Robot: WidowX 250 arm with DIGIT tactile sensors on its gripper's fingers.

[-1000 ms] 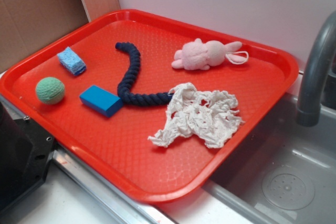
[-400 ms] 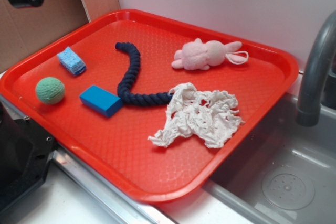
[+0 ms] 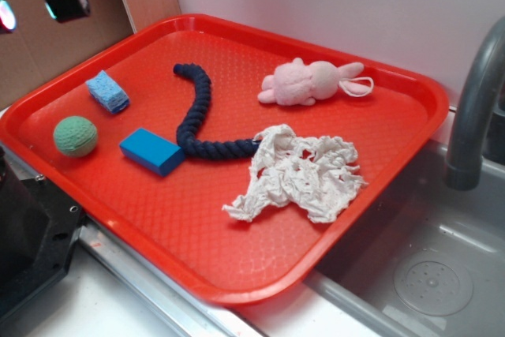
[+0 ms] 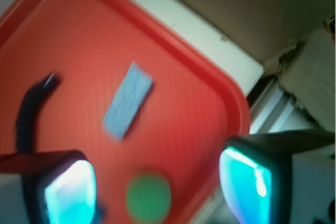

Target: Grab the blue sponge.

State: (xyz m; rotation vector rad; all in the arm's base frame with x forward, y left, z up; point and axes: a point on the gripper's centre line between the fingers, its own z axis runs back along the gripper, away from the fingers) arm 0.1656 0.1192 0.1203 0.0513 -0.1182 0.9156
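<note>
The blue sponge point(image 3: 107, 91) is a small, rough, light-blue chunk lying at the left back of the red tray point(image 3: 237, 274). In the blurred wrist view the sponge point(image 4: 127, 100) shows well above the jaws. My gripper point(image 3: 35, 1) hangs high over the tray's left back corner, far above the sponge. In the wrist view my gripper point(image 4: 157, 187) is open, its two cyan-lit fingers point(image 4: 71, 192) wide apart with nothing between them, and the green ball point(image 4: 148, 198) lies far below the gap.
On the tray also lie a green ball point(image 3: 75, 136), a darker smooth blue block point(image 3: 151, 151), a navy rope point(image 3: 197, 116), a pink plush bunny point(image 3: 312, 82) and a crumpled paper towel point(image 3: 300, 173). A sink with a grey faucet point(image 3: 473, 108) is at the right. Cardboard point(image 3: 47, 21) stands behind.
My gripper has entered the exterior view at the top left corner and moved right and slightly down. The objects on the tray have not moved.
</note>
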